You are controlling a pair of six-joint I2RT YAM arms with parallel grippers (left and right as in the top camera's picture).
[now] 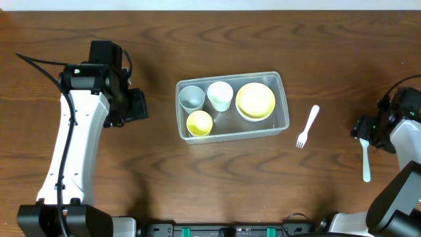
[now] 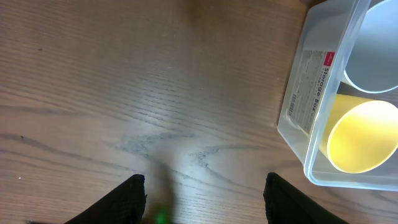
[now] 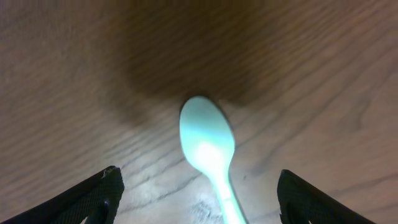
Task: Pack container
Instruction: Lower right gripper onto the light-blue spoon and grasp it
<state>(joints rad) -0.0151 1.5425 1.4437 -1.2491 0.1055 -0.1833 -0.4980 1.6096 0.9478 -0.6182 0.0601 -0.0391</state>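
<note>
Directly beneath the right pincer (image 3: 199,177), between its two spread fingers, a white plastic spoon (image 3: 208,140) lies on the wooden table (image 1: 197,191). The pincer is released, grasping nothing. The spoon's long axis runs fore and aft of the pincer: its bowl points ahead, away from the wrist, and its handle runs back under the gap between the fingers. Closing them would likely pinch the handle across its width.

Well off to that pincer's side, toward the middle of the table, sits the container (image 1: 230,106), a clear rectangular tub. Its long axis runs across the table, so one short end faces each arm. It already holds a grey cup (image 1: 192,97), a white cup (image 1: 220,95), a yellow cup (image 1: 199,123) and a yellow bowl (image 1: 255,101). A white fork (image 1: 307,126) lies on the table between the tub and the right pincer.

The left pincer (image 2: 202,186) is also released and empty. It hovers nearer the tub, which lies ahead and to its right. The right arm is far nearer the spoon, so the pickup looks to be its job.
</note>
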